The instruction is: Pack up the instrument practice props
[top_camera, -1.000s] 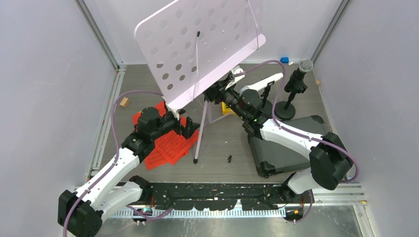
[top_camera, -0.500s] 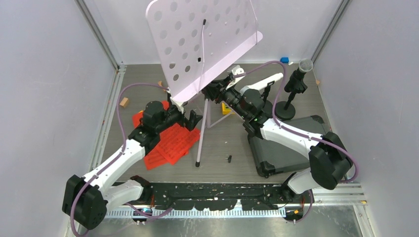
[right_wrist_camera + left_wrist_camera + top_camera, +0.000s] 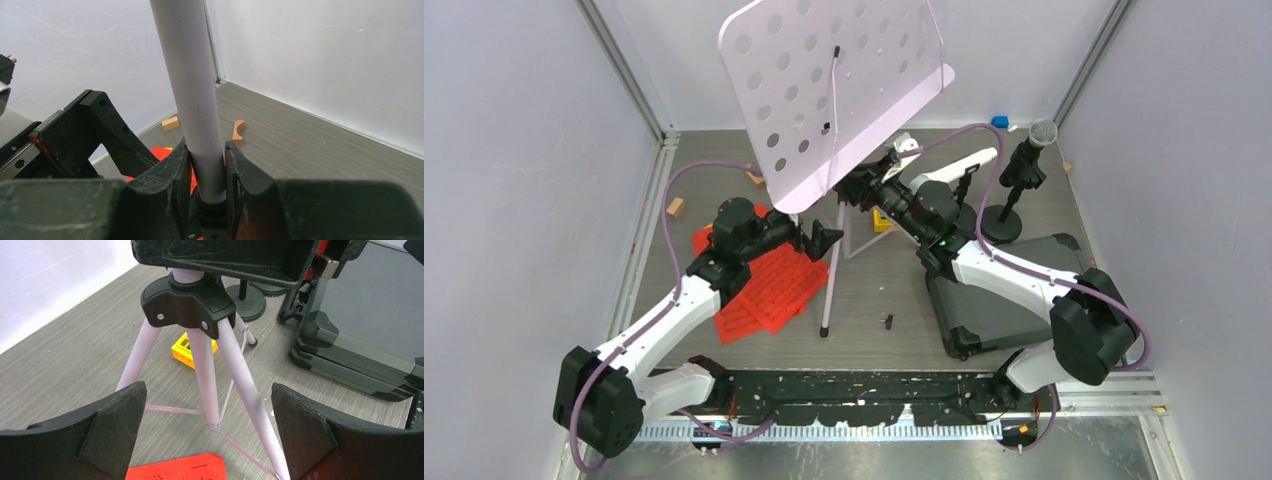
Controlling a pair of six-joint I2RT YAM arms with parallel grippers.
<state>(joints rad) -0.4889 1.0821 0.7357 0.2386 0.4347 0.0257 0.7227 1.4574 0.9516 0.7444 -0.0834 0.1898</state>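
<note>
Right gripper [image 3: 206, 165] pinches the stand's pole [image 3: 187, 75] just above the black leg hub [image 3: 187, 302]. Left gripper [image 3: 207, 435] is spread wide, astride the tripod legs [image 3: 200, 365], touching none. The perforated music desk [image 3: 824, 90] is tilted, high over the red pages [image 3: 769, 295].

Risk: the top-heavy stand pivots in this single grip (smooth round tube, likely slippery) and swings into the grey-headed microphone [image 3: 1036, 140]. Left fingers closing could snag the thin leg braces [image 3: 175, 410].
</note>
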